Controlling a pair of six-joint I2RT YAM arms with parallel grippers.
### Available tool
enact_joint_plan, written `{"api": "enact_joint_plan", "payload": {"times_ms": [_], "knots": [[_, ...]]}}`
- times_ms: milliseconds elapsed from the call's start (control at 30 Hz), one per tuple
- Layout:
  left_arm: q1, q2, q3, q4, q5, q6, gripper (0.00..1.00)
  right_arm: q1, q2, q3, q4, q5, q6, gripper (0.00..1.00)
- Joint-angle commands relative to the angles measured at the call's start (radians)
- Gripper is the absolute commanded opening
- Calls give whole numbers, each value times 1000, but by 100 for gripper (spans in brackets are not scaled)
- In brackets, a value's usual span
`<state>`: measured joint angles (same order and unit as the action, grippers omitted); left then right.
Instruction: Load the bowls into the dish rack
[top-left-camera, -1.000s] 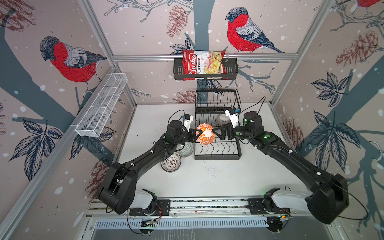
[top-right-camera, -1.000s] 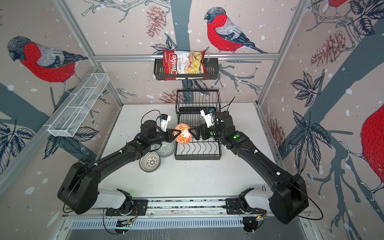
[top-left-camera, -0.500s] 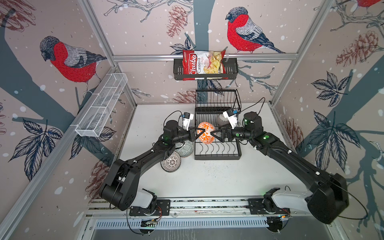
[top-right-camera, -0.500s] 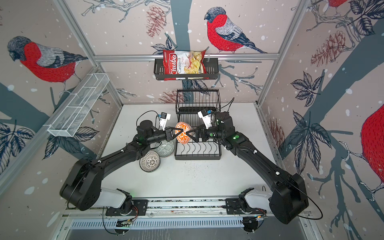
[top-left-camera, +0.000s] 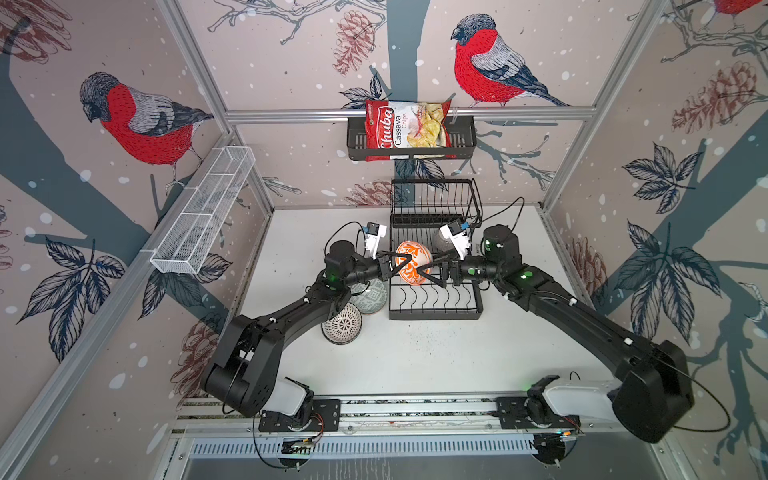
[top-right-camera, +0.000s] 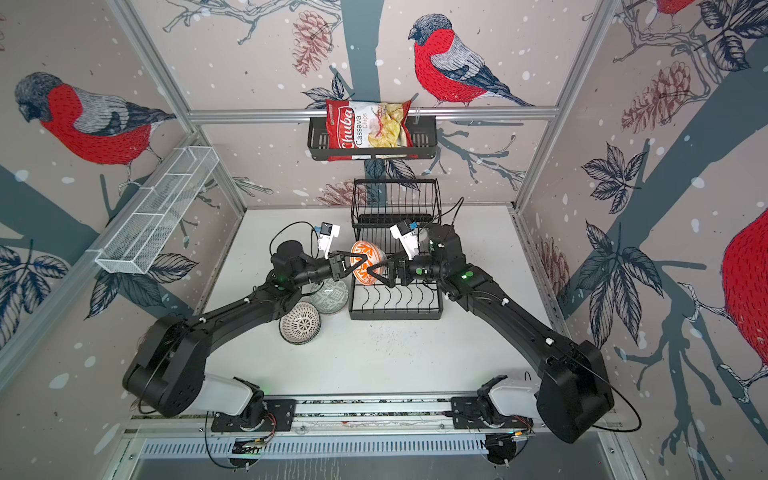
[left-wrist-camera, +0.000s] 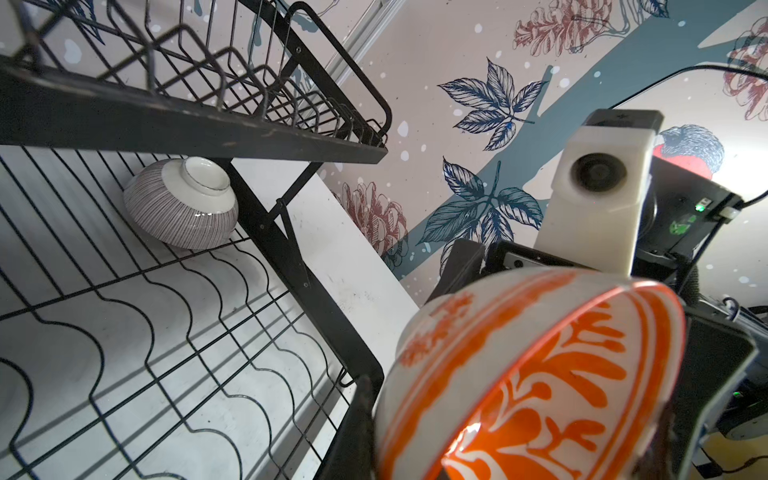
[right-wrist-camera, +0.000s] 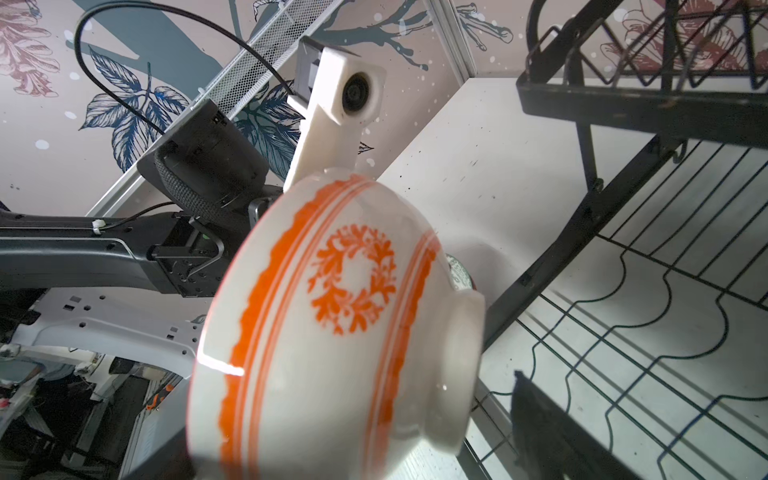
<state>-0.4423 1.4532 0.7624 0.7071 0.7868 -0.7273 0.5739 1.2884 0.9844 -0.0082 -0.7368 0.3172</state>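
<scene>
Left gripper (top-left-camera: 408, 261) pinches the glossy orange floral bowl (top-left-camera: 417, 249) by its rim, on edge above the wire dish rack (top-left-camera: 436, 309); right gripper (top-left-camera: 426, 269) gapes wide at its three o'clock. Ribbed pink-lined bowl (left-wrist-camera: 183, 208) lies upturned inside; grey-green bowl (top-left-camera: 372, 297), dotted bowl (top-left-camera: 341, 329) at seven o'clock

Orange bowl (top-right-camera: 362, 254) over dish rack (top-right-camera: 395, 316)

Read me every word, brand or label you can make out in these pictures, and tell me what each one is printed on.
"Chuba": brand, on the red chip bag in the black wall shelf.
"Cassava Chips": same bag, beside the brand.
Small print at the bag's top edge: too small to read.
Orange floral bowl, dish rack: no lettering.
</scene>
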Motion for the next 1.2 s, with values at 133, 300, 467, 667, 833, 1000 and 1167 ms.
{"api": "enact_joint_plan", "payload": {"times_ms": [133, 300, 467, 667, 833, 1000, 1167], "knots": [[1, 0, -10, 115, 26, -21, 0, 6, 3, -3, 78, -41, 27, 93], [1, -4, -14, 116, 22, -20, 0, 11, 17, 3, 86, -51, 37, 86], [1, -4, -15, 119, 25, -19, 0, 22, 31, 8, 88, -56, 40, 79], [1, -4, -22, 112, 19, -15, 0, 28, 35, 12, 97, -55, 49, 59], [2, -7, -25, 107, 16, -11, 0, 30, 36, 16, 96, -50, 49, 47], [2, -15, -22, 57, -11, 14, 20, 30, 37, 20, 81, -17, 44, 45], [2, -30, -25, -2, -46, 53, 54, 30, 40, 35, 30, 55, 16, 44]]}}
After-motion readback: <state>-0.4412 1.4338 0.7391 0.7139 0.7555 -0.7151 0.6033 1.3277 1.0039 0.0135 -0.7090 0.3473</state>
